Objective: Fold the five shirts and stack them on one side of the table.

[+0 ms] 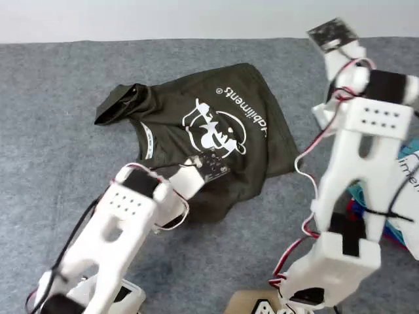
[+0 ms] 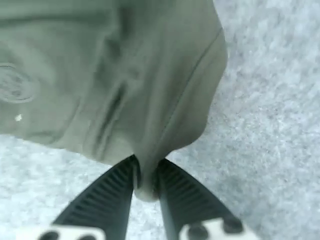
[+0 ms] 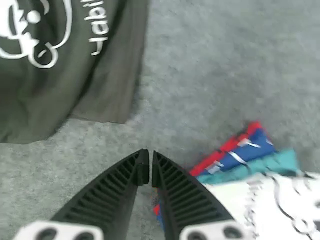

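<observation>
1 shirt to fold: the dark shirt (image 1: pixel 216 124) lies print-up and rumpled on the grey table (image 1: pixel 52 131), not yet folded.
Far-left corner: the sleeve (image 1: pixel 121 101) of the dark shirt is bunched up on itself. If it gets folded in like that, the result would be lumpy and sit badly on a pile.
Pinch: the left gripper (image 2: pixel 146 175) is at the near edge of the dark shirt, its fingers nipped together on a small tuck of the hem.
Slip risk: the tuck is thin and sits right at the fingertips, so a quick pull could slide it free and drop the fold halfway.
Layer risk: the tuck may be 1 layer or 2, and the wrist view does not settle it. Lifting just 1 would peel the front off the back.
Drag risk: nothing pins the far side of the dark shirt, so a low pull could tow the whole garment across the cloth instead of folding it.
Idle side: the right gripper (image 3: pixel 146 167) hangs just off the right edge of the dark shirt, its fingers pressed together on nothing.
Pile: the stack of folded shirts (image 3: pixel 260 162) lies to the right of the dark shirt, with red, blue, teal and white edges showing.
Pile risk: the right arm stands close over the stack, so a careless swing could knock the layers askew.
</observation>
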Action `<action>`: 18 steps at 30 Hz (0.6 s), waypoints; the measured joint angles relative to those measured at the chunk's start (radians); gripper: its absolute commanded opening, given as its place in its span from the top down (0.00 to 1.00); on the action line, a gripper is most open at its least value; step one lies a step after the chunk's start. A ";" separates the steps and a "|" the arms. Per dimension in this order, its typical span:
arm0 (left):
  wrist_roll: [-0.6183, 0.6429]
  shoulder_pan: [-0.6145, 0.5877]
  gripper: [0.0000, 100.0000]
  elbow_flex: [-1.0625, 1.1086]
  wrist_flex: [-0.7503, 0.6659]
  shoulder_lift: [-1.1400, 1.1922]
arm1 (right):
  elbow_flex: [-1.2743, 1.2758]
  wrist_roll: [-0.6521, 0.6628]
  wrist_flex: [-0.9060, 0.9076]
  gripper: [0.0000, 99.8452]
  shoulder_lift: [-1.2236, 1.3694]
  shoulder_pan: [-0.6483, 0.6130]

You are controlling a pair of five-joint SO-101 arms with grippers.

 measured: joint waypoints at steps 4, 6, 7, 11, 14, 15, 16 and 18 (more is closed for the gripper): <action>0.023 -0.040 1.00 0.000 0.017 -0.115 | 0.000 -0.055 0.000 0.97 0.092 -0.063; 0.037 -0.100 1.00 0.003 0.015 -0.140 | 0.000 -0.087 0.000 0.92 0.141 -0.083; 0.038 -0.129 1.00 0.009 0.009 -0.146 | 0.000 -0.097 0.000 0.89 0.169 -0.089; 0.040 -0.224 1.00 0.051 -0.028 -0.153 | 0.000 -0.123 0.000 0.81 0.264 -0.092; 0.040 -0.292 1.00 0.052 -0.031 -0.157 | 0.000 -0.155 0.000 0.81 0.315 -0.089; 0.040 -0.321 1.00 0.052 -0.031 -0.157 | 0.000 -0.158 0.000 0.81 0.327 -0.089; 0.040 -0.350 1.00 0.052 -0.031 -0.157 | 0.000 -0.160 0.000 0.81 0.339 -0.089; 0.040 -0.411 1.00 0.052 -0.031 -0.157 | 0.000 -0.163 0.000 0.81 0.364 -0.098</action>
